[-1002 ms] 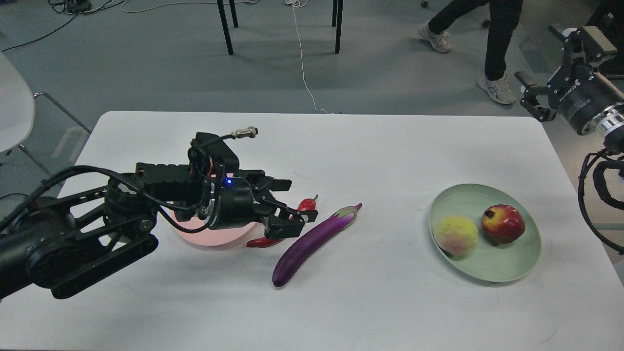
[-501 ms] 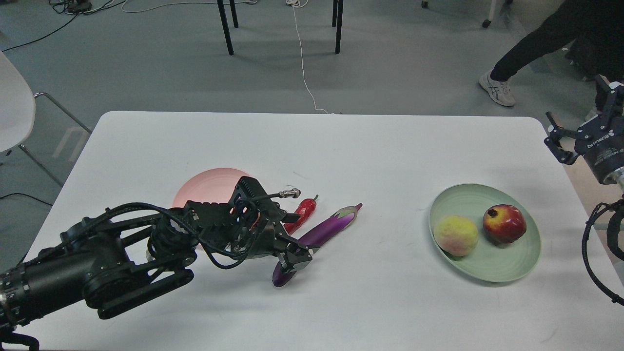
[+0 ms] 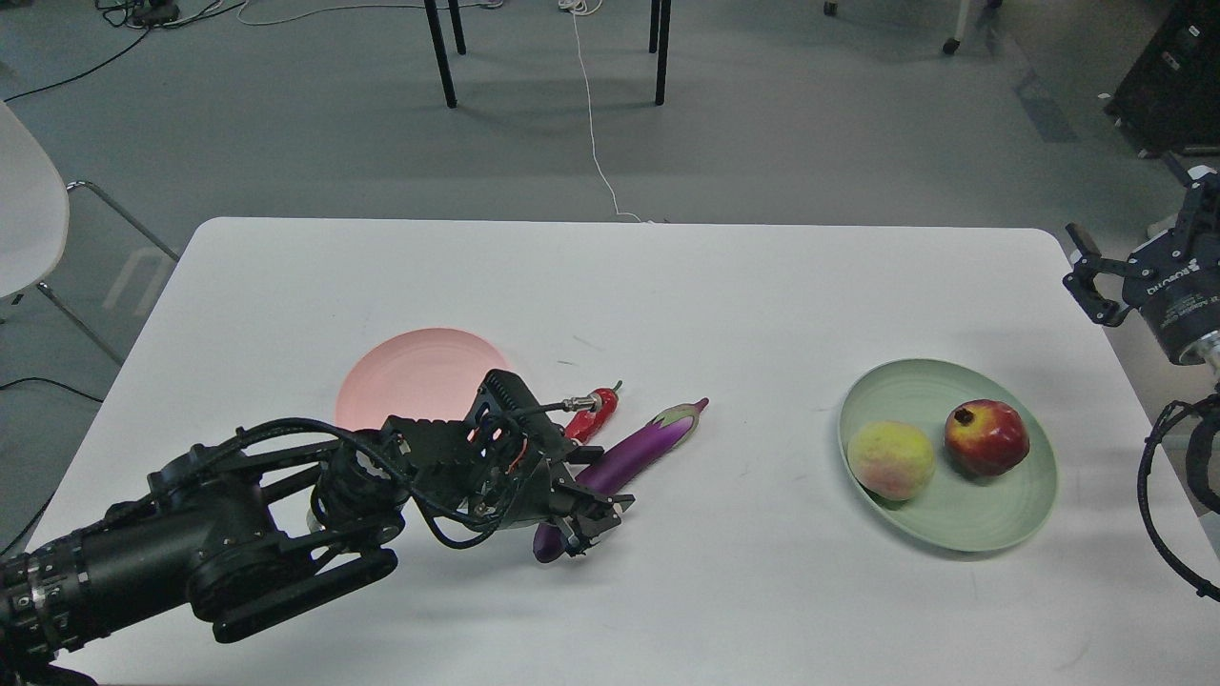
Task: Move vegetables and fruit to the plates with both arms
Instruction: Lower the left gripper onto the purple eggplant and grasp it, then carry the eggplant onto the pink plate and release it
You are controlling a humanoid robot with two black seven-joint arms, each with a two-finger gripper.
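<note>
Purple eggplant (image 3: 629,452) low end sits between left gripper (image 3: 583,521) fingers, closure unclear; right gripper (image 3: 1096,286) spread wide, idle

Even, bright overhead light fills the scene, sharp throughout. The white tabletop (image 3: 667,286) shows no harsh glare. Soft, faint shadows sit beneath the left arm (image 3: 238,543) and the green plate (image 3: 953,534). Small highlights gleam on the eggplant (image 3: 629,453) and pomegranate (image 3: 986,438).

Left hand (image 3: 586,519) low over the eggplant's (image 3: 629,454) near end.
</note>
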